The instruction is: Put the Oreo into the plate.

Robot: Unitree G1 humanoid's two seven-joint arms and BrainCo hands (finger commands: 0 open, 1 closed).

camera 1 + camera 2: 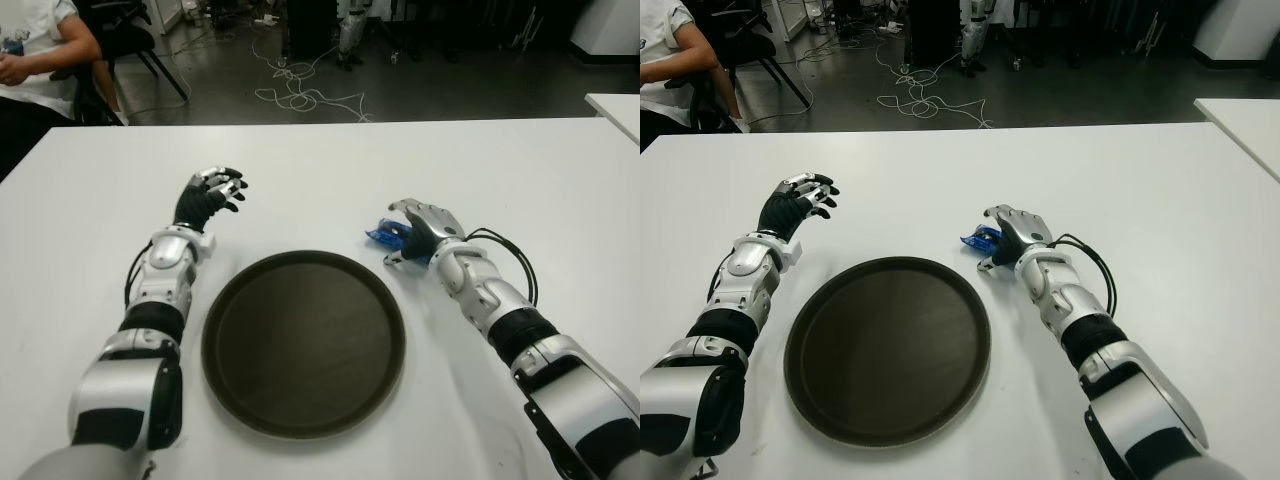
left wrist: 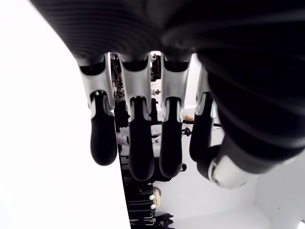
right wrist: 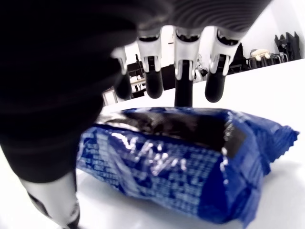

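A blue Oreo packet (image 1: 384, 236) lies on the white table (image 1: 320, 170), just beyond the right rim of the dark round plate (image 1: 300, 345). My right hand (image 1: 412, 228) hovers over the packet's right end. In the right wrist view its fingers (image 3: 183, 86) arch above the Oreo packet (image 3: 190, 162) without closing on it, and the packet stays flat on the table. My left hand (image 1: 212, 195) shows left of and beyond the plate, fingers relaxed and holding nothing. Nothing lies in the plate.
A seated person (image 1: 40, 60) is beyond the table's far left corner. Loose cables (image 1: 300, 92) lie on the floor behind the table. A second white table (image 1: 618, 108) stands at the far right.
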